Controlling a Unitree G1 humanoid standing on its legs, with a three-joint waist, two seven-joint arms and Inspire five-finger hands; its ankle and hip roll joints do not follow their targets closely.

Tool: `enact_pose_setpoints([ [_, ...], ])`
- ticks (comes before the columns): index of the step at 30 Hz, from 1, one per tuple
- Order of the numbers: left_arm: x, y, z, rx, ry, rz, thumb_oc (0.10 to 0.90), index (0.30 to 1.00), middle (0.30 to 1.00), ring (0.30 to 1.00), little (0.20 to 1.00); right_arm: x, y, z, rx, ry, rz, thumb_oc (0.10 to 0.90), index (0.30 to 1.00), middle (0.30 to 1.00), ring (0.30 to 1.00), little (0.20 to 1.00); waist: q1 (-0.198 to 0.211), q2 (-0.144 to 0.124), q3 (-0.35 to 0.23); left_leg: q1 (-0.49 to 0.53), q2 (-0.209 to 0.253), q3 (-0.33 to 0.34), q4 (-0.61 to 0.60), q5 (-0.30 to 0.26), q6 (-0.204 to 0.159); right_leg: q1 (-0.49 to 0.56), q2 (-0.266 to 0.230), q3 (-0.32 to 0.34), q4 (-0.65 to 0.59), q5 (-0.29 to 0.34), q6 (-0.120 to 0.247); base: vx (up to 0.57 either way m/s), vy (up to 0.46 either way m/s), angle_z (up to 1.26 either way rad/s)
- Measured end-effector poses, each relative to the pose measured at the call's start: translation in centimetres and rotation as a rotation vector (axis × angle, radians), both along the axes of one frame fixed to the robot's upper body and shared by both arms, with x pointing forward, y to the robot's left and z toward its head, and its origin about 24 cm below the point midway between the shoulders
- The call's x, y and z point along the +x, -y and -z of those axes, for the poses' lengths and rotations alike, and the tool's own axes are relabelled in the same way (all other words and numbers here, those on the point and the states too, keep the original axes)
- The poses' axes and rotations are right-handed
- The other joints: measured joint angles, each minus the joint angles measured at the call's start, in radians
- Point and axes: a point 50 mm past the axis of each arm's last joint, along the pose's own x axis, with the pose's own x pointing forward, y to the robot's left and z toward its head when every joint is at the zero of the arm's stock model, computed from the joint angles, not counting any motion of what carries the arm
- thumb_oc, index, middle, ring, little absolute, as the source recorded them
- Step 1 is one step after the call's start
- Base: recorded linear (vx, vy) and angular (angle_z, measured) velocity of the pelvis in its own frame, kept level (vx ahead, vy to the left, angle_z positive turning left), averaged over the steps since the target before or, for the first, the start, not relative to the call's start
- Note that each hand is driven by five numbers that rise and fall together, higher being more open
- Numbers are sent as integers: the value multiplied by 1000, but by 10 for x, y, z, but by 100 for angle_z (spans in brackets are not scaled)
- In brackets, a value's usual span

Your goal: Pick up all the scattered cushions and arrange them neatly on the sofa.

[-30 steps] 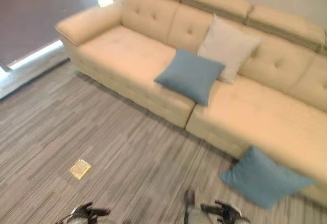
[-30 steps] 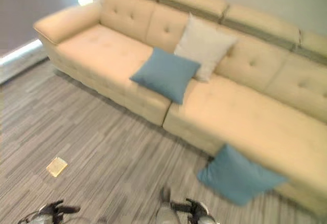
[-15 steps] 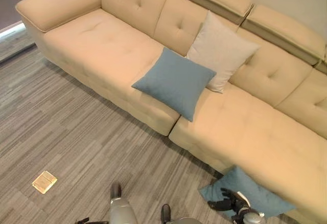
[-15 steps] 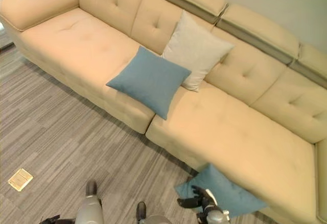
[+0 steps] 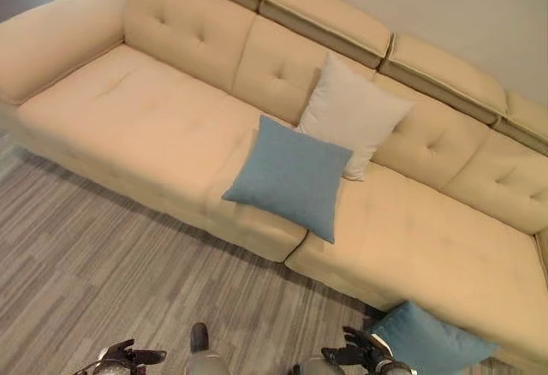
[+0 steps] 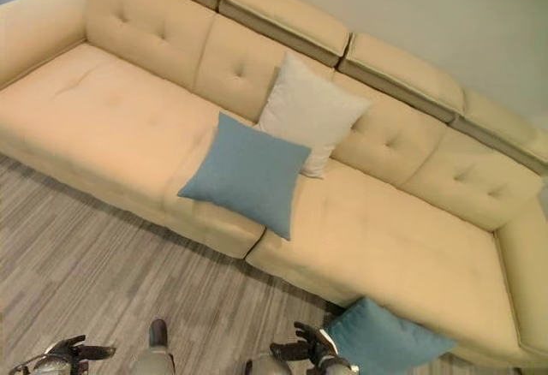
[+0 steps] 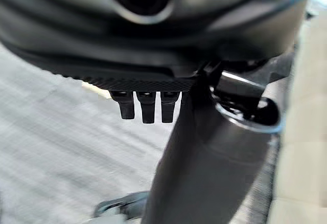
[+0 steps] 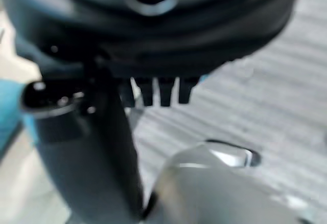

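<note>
A blue cushion [image 5: 428,341] lies on the floor, leaning against the front of the beige sofa [image 5: 145,114] at the lower right. My right hand [image 5: 364,354] hovers just left of that cushion, open with fingers spread and holding nothing. Its fingers [image 8: 158,93] stand straight in the right wrist view, with a strip of blue cushion [image 8: 7,111] beside them. A second blue cushion [image 5: 291,176] rests on the seat's front edge, overlapping a cream cushion [image 5: 353,116] that leans on the backrest. My left hand [image 5: 120,358] is low at the left over the carpet, open and empty, fingers [image 7: 145,106] straight.
Grey striped carpet [image 5: 94,264] covers the floor in front of the sofa. The sofa's left armrest [image 5: 51,37] stands at the far left, and a pale wall [image 5: 445,7] rises behind the backrest. The right seat [image 5: 437,247] carries nothing.
The whole picture has shifted, so the camera has moved along the sofa. My right hand stays at the floor cushion's left corner. My left hand shows again at the lower left.
</note>
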Motion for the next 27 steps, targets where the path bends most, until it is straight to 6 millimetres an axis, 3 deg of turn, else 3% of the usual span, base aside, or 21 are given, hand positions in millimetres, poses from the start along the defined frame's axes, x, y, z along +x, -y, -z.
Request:
enact_pose_setpoints([
  [2, 7, 6, 1, -13, 22, 8, 800, 900, 900, 900, 900, 9, -4, -5, 8, 38, -21, 800, 900, 900, 900, 900, -22, 16, 10, 8, -15, -9, -20, 0, 1, -15, -10, -7, -247, 36, -7, 459, -54, 15],
  [3, 5, 10, 3, -27, 18, -2, 800, 900, 900, 900, 900, 13, -6, -8, 14, 62, -42, 800, 900, 900, 900, 900, -41, 29, 19, 23, -16, -14, -29, 0, 1, -23, -27, -41, -355, 86, -1, 500, -58, 23],
  [5, -2, 19, 9, -56, -1, -11, 800, 900, 900, 900, 900, 14, -8, -10, 23, 86, -39, 800, 900, 900, 900, 900, -63, 49, 36, 68, -12, -36, -31, -10, -14, -36, -60, -70, -403, 151, -15, 449, -43, 31],
  [7, -11, 20, 13, -68, -22, -33, 800, 900, 900, 900, 900, 15, -9, -11, 23, 91, -46, 800, 900, 900, 900, 900, -59, 24, 27, 114, -12, -48, -37, -38, -62, -35, -73, -111, -362, 133, -3, 411, -44, 33],
  [8, -15, 19, 14, -66, -35, -40, 800, 900, 900, 900, 900, 11, -10, -10, 24, 83, -53, 800, 900, 900, 900, 900, -57, 9, 13, 126, -14, -59, -49, -50, -82, -23, -72, -112, -337, 79, 8, 454, -81, 46],
  [9, -18, 19, 14, -66, -41, -42, 800, 900, 900, 900, 900, 8, -9, -9, 20, 78, -55, 800, 900, 900, 900, 900, -59, -8, 1, 153, -9, -72, -77, -52, -97, -8, -66, -99, -324, 109, -10, 437, -87, 77],
  [10, -19, 26, 17, -85, -46, -36, 800, 900, 900, 900, 900, 8, -2, -11, 3, 80, -39, 800, 900, 900, 900, 900, -75, 0, 1, 138, -5, -89, 17, -78, -133, 0, -54, -104, -308, 117, -3, 520, -173, 64],
  [11, -29, 40, 26, -133, -70, -44, 800, 900, 900, 900, 900, 12, 12, -15, -35, 88, -41, 800, 900, 900, 900, 900, -73, 29, -12, 114, 7, -88, 191, -141, -147, 22, -16, -95, -317, 116, -4, 400, -198, 49],
  [12, -40, 50, 32, -172, -89, -75, 800, 900, 900, 900, 900, 11, 22, -17, -61, 88, -37, 800, 900, 900, 900, 900, -78, 60, -26, 124, 29, -83, 224, -158, -160, 45, 20, -107, -322, 115, -25, 320, -237, 25],
  [13, -43, 54, 33, -186, -98, -82, 800, 900, 900, 900, 900, 11, 29, -18, -72, 89, -12, 800, 900, 900, 900, 900, -87, 52, -21, 103, 40, -109, 304, -161, -188, 55, 38, -108, -318, 141, -77, 153, -180, 14],
  [14, -44, 57, 34, -201, -80, -120, 800, 900, 900, 900, 900, 11, 33, -19, -81, 89, 3, 800, 900, 900, 900, 900, -76, 49, -18, 76, 48, -134, 388, -151, -202, 58, 48, -107, -297, 143, -96, 140, -142, -24],
  [15, -42, 55, 33, -209, -47, -166, 800, 900, 900, 900, 900, 9, 38, -19, -93, 82, 13, 800, 900, 900, 900, 900, -44, 45, -26, 27, 66, -151, 522, -127, -211, 68, 59, -103, -288, 146, -151, 107, -81, -49],
  [16, -25, 43, 26, -163, -34, -130, 800, 900, 900, 900, 900, -5, 34, -9, -105, -4, -22, 800, 900, 900, 900, 900, -46, 71, 3, 23, 54, -78, 423, -273, -133, -101, 111, -109, 133, -72, -175, 56, -29, -14],
  [17, -26, 41, 25, -161, -40, -120, 800, 900, 900, 900, 900, -16, 37, -5, -101, -38, 6, 800, 900, 900, 900, 900, -51, 69, -11, 54, 53, -68, 321, -298, -121, -79, 112, -105, 154, -85, -159, -105, -60, 5],
  [18, -34, 32, 24, -158, -61, -82, 800, 900, 900, 900, 900, -28, 34, 4, -9, -90, 158, 800, 900, 900, 900, 900, -10, 28, -39, 42, 31, -31, 292, -266, -110, -88, 93, -50, 257, -184, -140, -385, -231, 18],
  [20, -58, 33, 29, -176, -127, -79, 800, 900, 900, 900, 900, -52, 46, 10, -1, -171, 307, 800, 900, 900, 900, 900, 49, 53, -76, 24, 49, -33, 279, -222, -136, -36, 81, -66, 272, -248, -78, -470, -279, -24],
  [21, -68, 31, 29, -176, -159, -95, 800, 900, 900, 900, 900, -56, 50, 11, 4, -183, 361, 800, 900, 900, 900, 900, 74, 52, -91, -10, 58, -35, 310, -210, -131, 2, 108, -55, 139, -248, -184, -186, -114, -41],
  [23, -93, 34, 33, -196, -247, -139, 800, 900, 900, 900, 900, -53, 55, 9, 9, -166, 415, 800, 900, 900, 900, 900, 80, 82, -90, -63, 89, -44, 337, -189, -126, 24, 159, -32, 32, -169, -216, -180, -169, -38],
  [24, -108, 36, 34, -210, -288, -154, 800, 900, 900, 900, 900, -48, 58, 7, 8, -152, 419, 800, 900, 900, 900, 900, 86, 71, -86, -67, 65, -46, 296, -182, -124, 29, 161, -20, -17, -130, -235, -196, -237, -30],
  [25, -117, 40, 35, -218, -308, -164, 800, 900, 900, 900, 900, -48, 63, 5, -5, -147, 424, 800, 900, 900, 900, 900, 87, 81, -84, -85, 54, -45, 274, -125, -129, 33, 178, -22, -51, -103, -250, -102, -163, -21],
  [27, -122, 38, 35, -212, -322, -172, 800, 900, 900, 900, 900, -54, 68, 5, -20, -161, 435, 800, 900, 900, 900, 900, 94, 81, -75, -94, 39, -41, 247, -106, -129, 56, 198, -31, -91, -81, -271, 26, -81, 0],
])
